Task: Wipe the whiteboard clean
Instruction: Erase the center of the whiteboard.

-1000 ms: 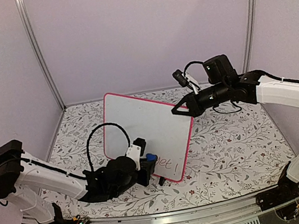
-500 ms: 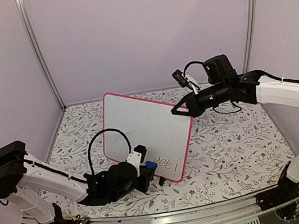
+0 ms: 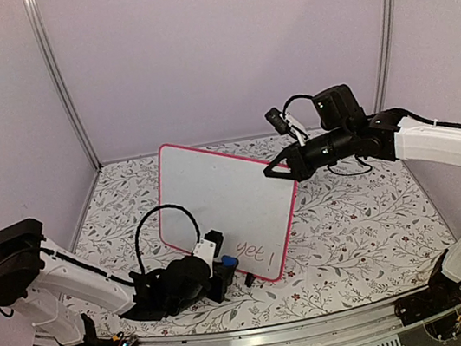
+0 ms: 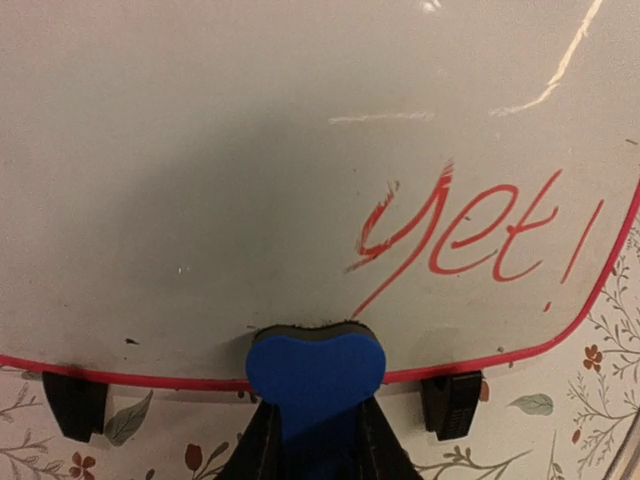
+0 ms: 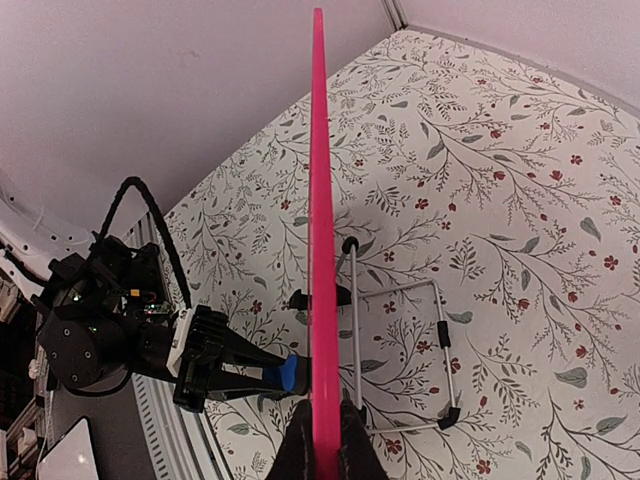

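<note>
Movement over the last second belongs to the left gripper (image 3: 223, 272): it has drawn the blue eraser (image 3: 228, 262) down and toward the lower left of the overhead view, off the board's face and onto its bottom edge. The whiteboard (image 3: 217, 197) has not shifted; it stands tilted near the middle of the flowered table (image 3: 361, 222), its lower right corner toward the bottom of that view. With the eraser out of the way, the red word (image 4: 470, 240) "yet!" shows whole in the right half of the left wrist view, unwiped apart from a faint smear at its left end. The rest of the surface looks bare, so the job seems close to done, with one more pass to the right probably needed. The left fingers are clamped on the eraser's sides, open only as wide as the block, and its dark felt edge touches the pink frame between the two black feet (image 4: 450, 405). The right gripper (image 3: 285, 167) is pinched on the frame at the board's upper right corner, steadying it.
</note>
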